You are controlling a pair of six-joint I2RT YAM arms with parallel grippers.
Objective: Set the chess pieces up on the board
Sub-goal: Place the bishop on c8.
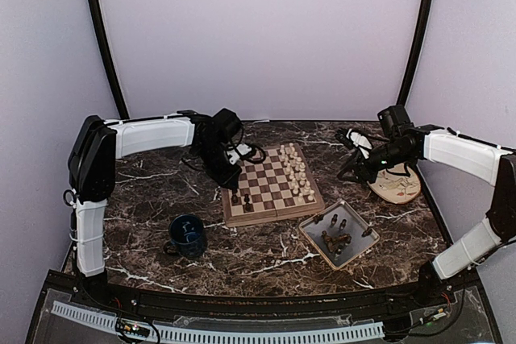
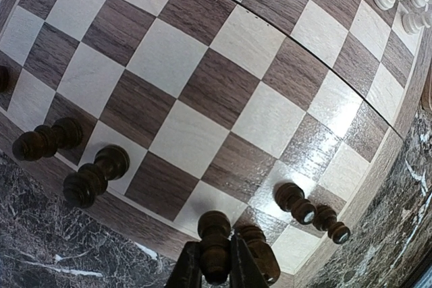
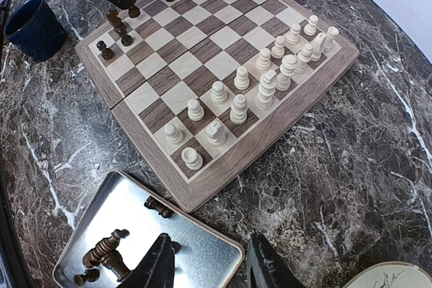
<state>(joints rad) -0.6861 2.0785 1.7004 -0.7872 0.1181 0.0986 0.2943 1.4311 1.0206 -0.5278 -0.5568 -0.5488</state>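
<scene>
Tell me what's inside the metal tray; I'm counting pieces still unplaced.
Several dark chess pieces lie in the tray, some clustered. A finger of the right gripper hides part, so no exact count.

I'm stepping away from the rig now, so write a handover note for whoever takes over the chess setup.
Left tool shut on a dark piece at the board's dark-side edge.
Right tool open, empty, near the tray.
Done: cream pieces stand in two rows; a few dark pieces stand on the opposite side.
To do: the dark pieces lying in the tray.
</scene>
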